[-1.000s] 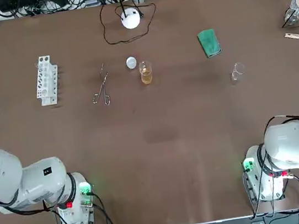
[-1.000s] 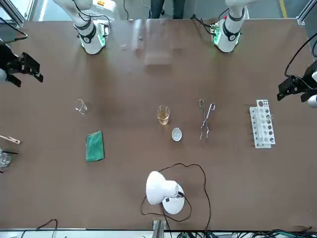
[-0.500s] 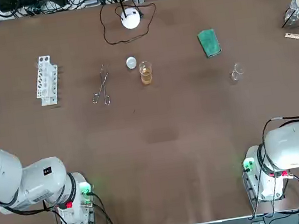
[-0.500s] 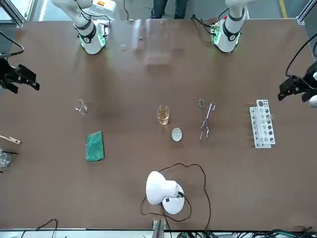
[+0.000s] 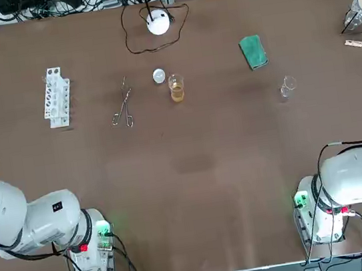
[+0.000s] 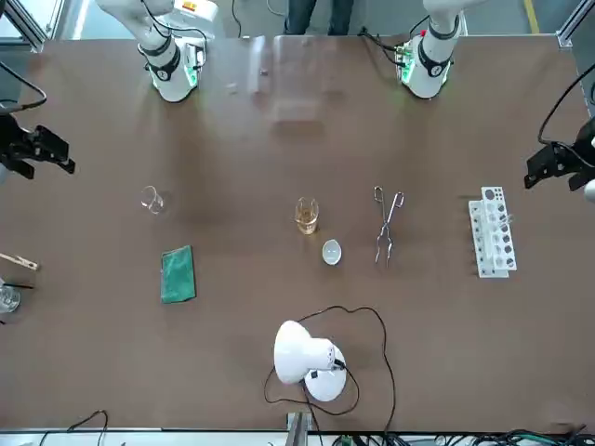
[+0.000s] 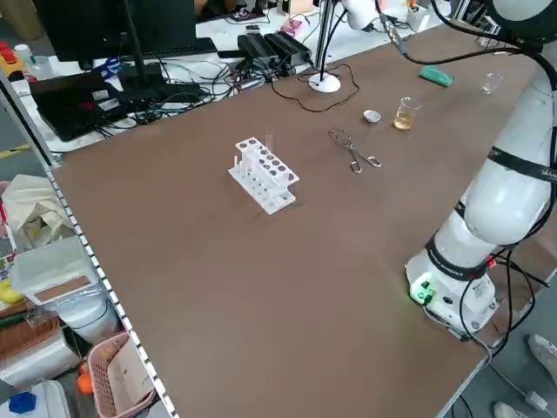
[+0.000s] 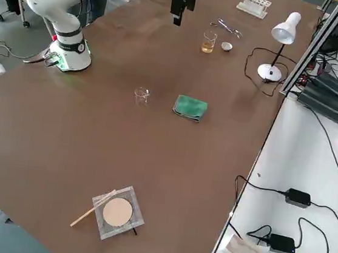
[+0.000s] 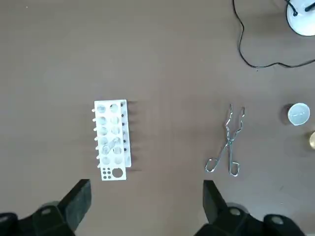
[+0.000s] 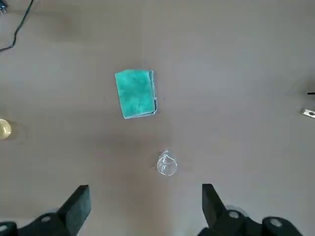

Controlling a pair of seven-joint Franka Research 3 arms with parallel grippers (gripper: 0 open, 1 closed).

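The right gripper point(image 6: 35, 153) hangs high above the right edge of the table point(image 6: 297, 102), with its fingers point(image 10: 74, 206) spread wide and nothing between them. Compared with one second ago, it has moved a little farther from its base. In the last half second it has almost not moved. In the front view, the small empty beaker point(image 6: 152, 198) stands at about 4 o'clock from this gripper. It is upright on the table and well apart from the gripper. In the top view, the green sponge point(image 5: 253, 52) lies at about 11 o'clock from the beaker, near it but not touching.

The left gripper point(image 6: 558, 167) hangs above the left edge of the table, and its place is the same as in the earlier frames. Its fingers point(image 9: 75, 201) are also wide apart and hold nothing. In the front view, the test tube rack point(image 6: 493, 232) lies between 7 and 8 o'clock from it. The tongs point(image 6: 386, 223) lie flat at 9 o'clock from the rack, well apart from it.

The things on the table have not changed their places.
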